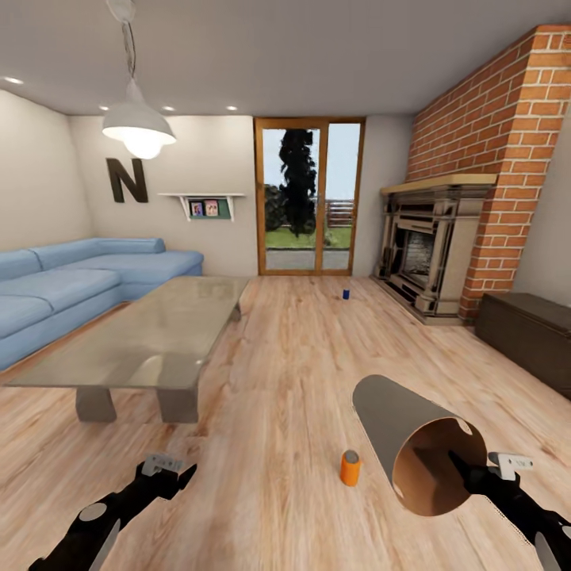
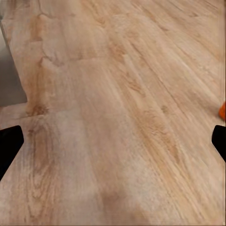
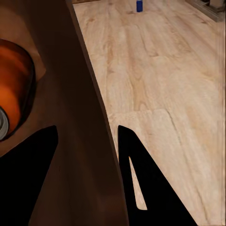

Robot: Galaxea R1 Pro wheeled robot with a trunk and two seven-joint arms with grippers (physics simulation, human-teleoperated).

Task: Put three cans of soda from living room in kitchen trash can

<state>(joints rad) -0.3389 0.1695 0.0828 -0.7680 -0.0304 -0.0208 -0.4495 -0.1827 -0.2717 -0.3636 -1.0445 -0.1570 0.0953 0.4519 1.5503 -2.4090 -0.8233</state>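
The light-grey trash can [image 1: 400, 424] hangs tilted above the wood floor, its orange-brown mouth turned toward me. My right gripper [image 1: 469, 476] is shut on its rim, and the right wrist view shows one black finger [image 3: 146, 188] outside the wall and one inside. An orange soda can with a grey top [image 3: 12, 89] lies inside the bin. A second orange can [image 1: 350, 467] stands on the floor just left of the bin; its edge [image 2: 222, 110] shows beside my open, empty left gripper [image 1: 170, 469]. A dark blue can [image 1: 346, 293] [image 3: 140, 4] stands far off near the fireplace.
A glass coffee table [image 1: 151, 333] on stone legs stands ahead on the left, with a blue sofa [image 1: 63, 285] behind it. The brick chimney and dark fireplace [image 1: 428, 254] are at the right, with a low dark cabinet [image 1: 527, 333] nearer. Open floor runs between them toward the glass door.
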